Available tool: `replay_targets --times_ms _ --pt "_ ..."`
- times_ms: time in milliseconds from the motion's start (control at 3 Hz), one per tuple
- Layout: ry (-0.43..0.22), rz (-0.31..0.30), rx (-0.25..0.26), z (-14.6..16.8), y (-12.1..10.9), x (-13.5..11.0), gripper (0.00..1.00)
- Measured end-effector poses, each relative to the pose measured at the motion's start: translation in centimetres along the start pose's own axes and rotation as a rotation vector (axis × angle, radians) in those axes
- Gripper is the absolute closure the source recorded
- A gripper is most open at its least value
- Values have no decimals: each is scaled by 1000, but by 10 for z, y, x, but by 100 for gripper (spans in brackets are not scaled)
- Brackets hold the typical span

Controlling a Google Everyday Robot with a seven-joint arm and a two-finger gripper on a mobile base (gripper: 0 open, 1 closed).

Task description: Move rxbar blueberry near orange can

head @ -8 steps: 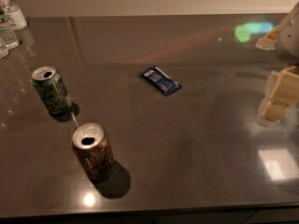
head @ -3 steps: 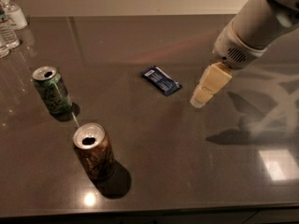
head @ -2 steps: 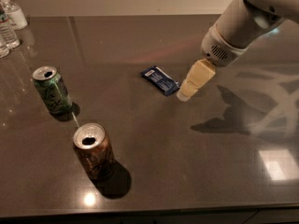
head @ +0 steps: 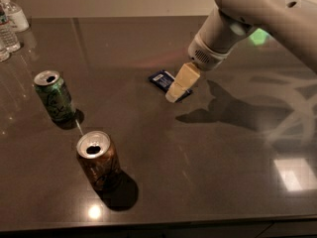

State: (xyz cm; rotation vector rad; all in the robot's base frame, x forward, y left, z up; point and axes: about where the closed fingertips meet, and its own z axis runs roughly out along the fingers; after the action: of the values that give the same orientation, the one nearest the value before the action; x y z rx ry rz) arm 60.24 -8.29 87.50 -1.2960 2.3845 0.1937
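- Pincer (head: 173,95) — a cream-coloured piece at the end of the arm, pointing down and to the left. Its tip sits over the right end of the snack bar near the middle of the desk. It is fully open, has hold of nothing, and does not touch the bar.
- Desk (head: 213,177): a dark, glossy top filling nearly the whole view, with bright light reflections near the front edge and at the right.
- Arm (head: 252,9): thick and pale grey, coming in from the upper right corner and narrowing to a round wrist just above the pincer. Its shadow (head: 233,108) lies on the desk to the right of the pincer.
- Orange can (head: 97,160): upright at the front left, its top opened, well apart from the snack bar.
- Green can (head: 54,95): upright, behind and to the left of the orange can, also opened — the two stand near each other but do not touch.
- Water bottles (head: 9,26): clear, at the far left corner, partly cut off by the edge.
- Snack bar (head: 161,78): a dark-blue wrapper with white patches, lying flat and angled, its right part hidden behind the pincer.
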Motion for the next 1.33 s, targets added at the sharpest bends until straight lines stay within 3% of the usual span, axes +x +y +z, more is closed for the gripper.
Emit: replay_targets --times_ms 1000,1333 --pt "26 -2 -30 45 4 -25 0" --pt "35 -8 -40 54 6 -31 15"
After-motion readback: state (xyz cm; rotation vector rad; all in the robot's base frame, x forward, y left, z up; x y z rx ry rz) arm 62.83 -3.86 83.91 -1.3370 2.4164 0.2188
